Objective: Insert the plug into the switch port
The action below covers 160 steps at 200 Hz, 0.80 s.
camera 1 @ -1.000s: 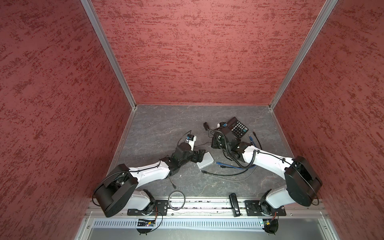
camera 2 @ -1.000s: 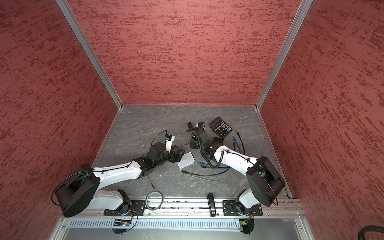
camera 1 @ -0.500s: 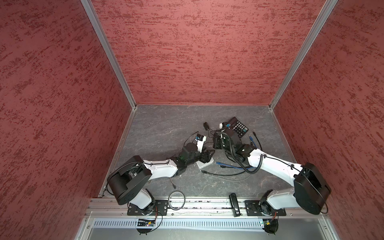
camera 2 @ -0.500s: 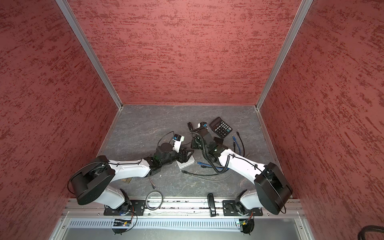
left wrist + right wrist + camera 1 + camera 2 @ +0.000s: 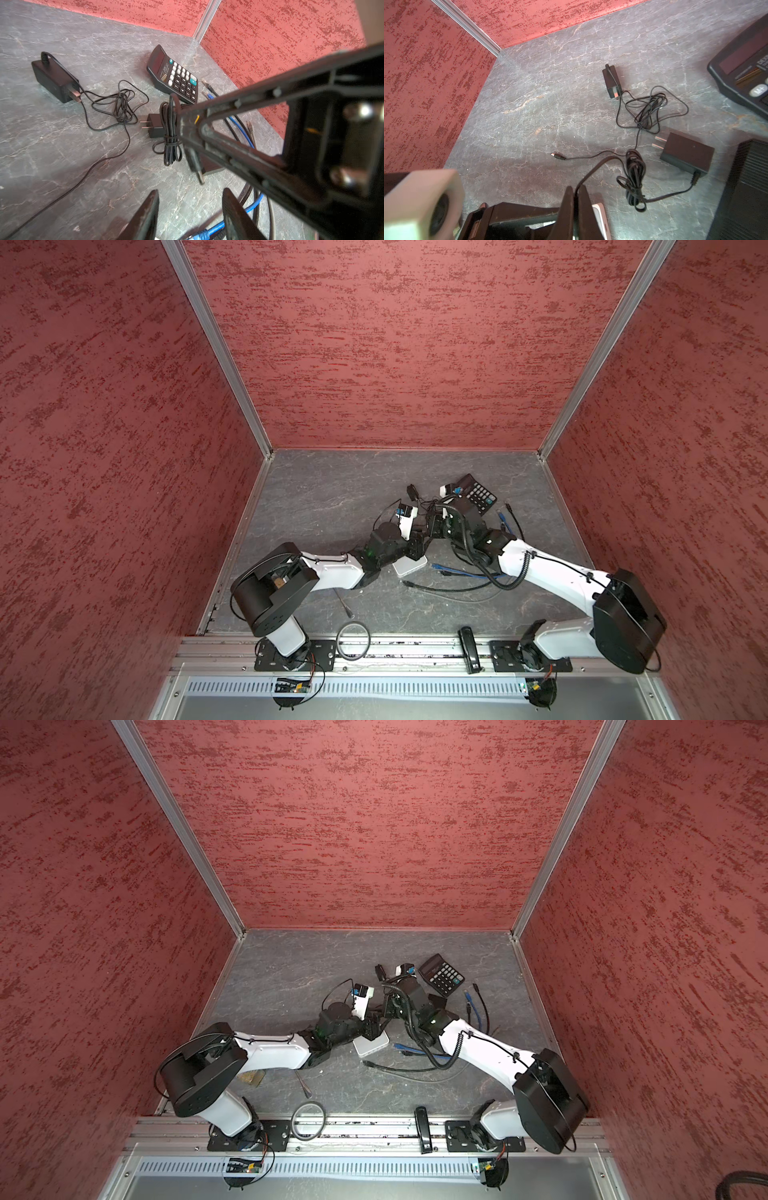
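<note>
Plug (image 5: pixel 196 168) pinched in right tool (image 5: pixel 575 194), not yet in switch (image 5: pixel 410 566). Left tool (image 5: pixel 191 193) apart by switch. Lining up, pushing in to do.

Two black power adapters (image 5: pixel 55 78), one calculator (image 5: pixel 174 75) and one white box (image 5: pixel 409 566)

Grey marbled tabletop (image 5: pixel 324 497), calculator (image 5: pixel 441 974), white switch (image 5: pixel 374 1048), power adapter (image 5: pixel 55 78) (cord tangled)

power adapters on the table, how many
2: far adapter with a tangled cord; near adapter beside the bundled cord, by the calculator. Others may be hidden.
</note>
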{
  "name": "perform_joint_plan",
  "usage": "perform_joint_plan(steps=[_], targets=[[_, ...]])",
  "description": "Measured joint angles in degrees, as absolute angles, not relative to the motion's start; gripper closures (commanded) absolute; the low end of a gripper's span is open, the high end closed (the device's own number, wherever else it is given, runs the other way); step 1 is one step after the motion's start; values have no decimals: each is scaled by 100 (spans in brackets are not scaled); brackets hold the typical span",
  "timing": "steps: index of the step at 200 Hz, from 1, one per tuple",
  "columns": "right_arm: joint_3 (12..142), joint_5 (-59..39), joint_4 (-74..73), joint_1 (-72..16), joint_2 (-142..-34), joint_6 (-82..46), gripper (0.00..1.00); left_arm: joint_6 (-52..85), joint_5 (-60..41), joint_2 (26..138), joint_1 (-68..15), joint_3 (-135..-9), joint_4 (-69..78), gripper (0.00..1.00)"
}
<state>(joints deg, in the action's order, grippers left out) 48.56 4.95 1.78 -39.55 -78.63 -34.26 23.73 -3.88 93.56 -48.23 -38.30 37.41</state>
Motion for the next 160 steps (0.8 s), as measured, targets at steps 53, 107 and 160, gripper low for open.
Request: perform_joint_plan(steps=[53, 107, 160], targets=[[4812, 403, 148, -3955, -7863, -3426, 100, 2368, -250, 9413, -4823, -3892, 3850, 68], [4792, 351, 143, -3953, -7863, -3426, 100, 2375, -235, 9601, -4823, -3957, 3892, 77], [4792, 301, 102, -3955, -7863, -3422, 100, 2366, -185, 9625, -4840, -3957, 4075, 88]])
